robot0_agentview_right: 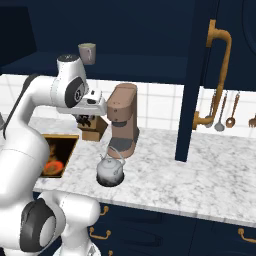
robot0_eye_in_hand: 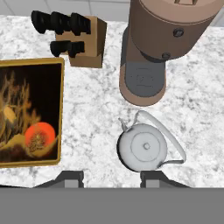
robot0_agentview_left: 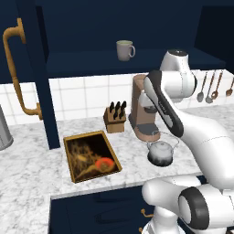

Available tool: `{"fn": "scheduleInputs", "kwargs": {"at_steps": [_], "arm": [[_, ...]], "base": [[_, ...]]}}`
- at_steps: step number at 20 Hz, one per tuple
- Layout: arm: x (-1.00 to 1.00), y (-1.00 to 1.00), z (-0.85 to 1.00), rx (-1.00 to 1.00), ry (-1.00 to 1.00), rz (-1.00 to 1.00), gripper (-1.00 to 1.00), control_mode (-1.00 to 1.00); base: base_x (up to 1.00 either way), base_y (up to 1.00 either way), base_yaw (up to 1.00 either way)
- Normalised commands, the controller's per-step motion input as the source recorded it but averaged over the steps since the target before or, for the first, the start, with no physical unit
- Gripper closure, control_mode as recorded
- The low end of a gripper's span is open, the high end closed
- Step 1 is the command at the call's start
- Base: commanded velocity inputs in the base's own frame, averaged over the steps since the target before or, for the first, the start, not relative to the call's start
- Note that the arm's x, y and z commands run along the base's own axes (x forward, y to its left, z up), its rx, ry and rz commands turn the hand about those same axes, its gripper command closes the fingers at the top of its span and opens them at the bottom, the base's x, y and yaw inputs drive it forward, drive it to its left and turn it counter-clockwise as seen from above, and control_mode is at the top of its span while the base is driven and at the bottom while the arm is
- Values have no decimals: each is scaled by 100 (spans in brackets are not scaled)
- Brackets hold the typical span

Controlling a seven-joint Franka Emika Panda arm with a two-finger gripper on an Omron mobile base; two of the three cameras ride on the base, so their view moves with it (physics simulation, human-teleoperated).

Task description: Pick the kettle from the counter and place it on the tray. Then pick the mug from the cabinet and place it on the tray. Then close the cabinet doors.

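Note:
The silver-grey kettle stands on the marbled counter in front of the coffee machine, its wire handle arched over it. My gripper hovers above the counter, open, with nothing between its fingertips; the kettle lies just ahead of them, slightly right. The tray lies left of the kettle with nothing on it. The mug sits on the shelf of the open cabinet. Both cabinet doors stand swung open.
A tall brown coffee machine stands right behind the kettle. A knife block sits behind the tray. Utensils hang on the tiled wall. A grey container stands far left.

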Motion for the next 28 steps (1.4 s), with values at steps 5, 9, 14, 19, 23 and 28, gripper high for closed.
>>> {"fn": "scheduleInputs", "kwargs": {"at_steps": [5,9,14,19,23,28], "arm": [[-11,0,0,0,-1,0,-100,-100],[-43,-6,-9,-3,-8,0,-100,-100],[-40,-32,-26,0,0,0,-100,-100],[-16,-40,-31,-2,0,1,-100,-100],[4,-27,-33,-15,4,10,-100,-100],[13,-27,-23,-1,7,9,-100,-100]], "base": [[0,0,0],[0,0,0],[0,0,0],[0,0,0],[0,0,0],[0,0,0]]}}
